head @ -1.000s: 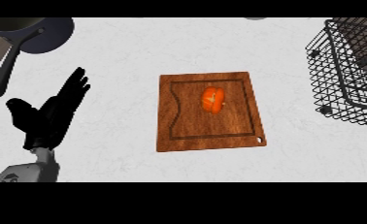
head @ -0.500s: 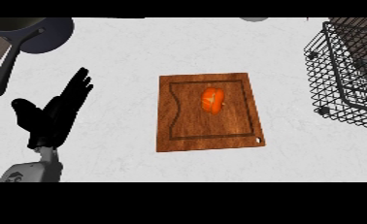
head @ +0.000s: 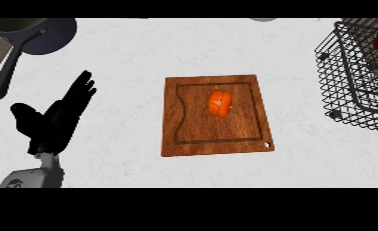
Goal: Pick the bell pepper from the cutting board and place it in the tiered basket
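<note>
An orange bell pepper (head: pixel 219 103) lies near the middle of a brown wooden cutting board (head: pixel 184 135) at the centre of the white counter. A black wire tiered basket (head: pixel 353 75) stands at the right edge, partly cut off by the view. My left hand (head: pixel 55 120) shows at the left, open with fingers straight and pointing up, well apart from the board. No part of my right hand shows.
A dark pan (head: pixel 40 34) with a long handle sits at the top left corner. A grey round object (head: pixel 263 19) peeks in at the top edge.
My left hand has shifted slightly; the pepper and board have not moved.
</note>
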Robot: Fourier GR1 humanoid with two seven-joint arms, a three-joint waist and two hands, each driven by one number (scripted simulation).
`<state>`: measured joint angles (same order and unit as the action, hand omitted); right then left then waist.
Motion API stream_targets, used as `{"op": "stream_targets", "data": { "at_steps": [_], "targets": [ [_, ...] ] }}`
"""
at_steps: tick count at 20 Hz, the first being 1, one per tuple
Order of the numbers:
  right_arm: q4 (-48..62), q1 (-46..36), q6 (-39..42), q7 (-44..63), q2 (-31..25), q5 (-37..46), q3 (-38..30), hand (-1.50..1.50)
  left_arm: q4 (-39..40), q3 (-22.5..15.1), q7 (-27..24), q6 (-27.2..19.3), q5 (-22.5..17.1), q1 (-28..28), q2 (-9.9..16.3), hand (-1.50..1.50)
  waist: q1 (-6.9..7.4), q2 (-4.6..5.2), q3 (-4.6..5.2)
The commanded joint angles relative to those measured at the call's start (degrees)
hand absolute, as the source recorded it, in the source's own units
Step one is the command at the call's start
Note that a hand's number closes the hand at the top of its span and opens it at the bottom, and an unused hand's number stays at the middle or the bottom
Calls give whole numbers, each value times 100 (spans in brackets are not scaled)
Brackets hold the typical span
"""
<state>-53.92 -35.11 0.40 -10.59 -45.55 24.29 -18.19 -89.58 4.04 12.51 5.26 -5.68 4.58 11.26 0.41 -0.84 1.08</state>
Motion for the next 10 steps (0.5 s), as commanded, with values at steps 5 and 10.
{"op": "stream_targets", "data": {
  "at_steps": [5,10],
  "targets": [
    [582,-532,-184,95,612,-637,-491,-150,-329,-145,296,-76,86,5,-55,0,128,103,-118],
    [753,-705,246,281,469,-1495,-1216,-150,-91,19,15,-28,68,-128,5,0,59,86,-114]
  ]
}}
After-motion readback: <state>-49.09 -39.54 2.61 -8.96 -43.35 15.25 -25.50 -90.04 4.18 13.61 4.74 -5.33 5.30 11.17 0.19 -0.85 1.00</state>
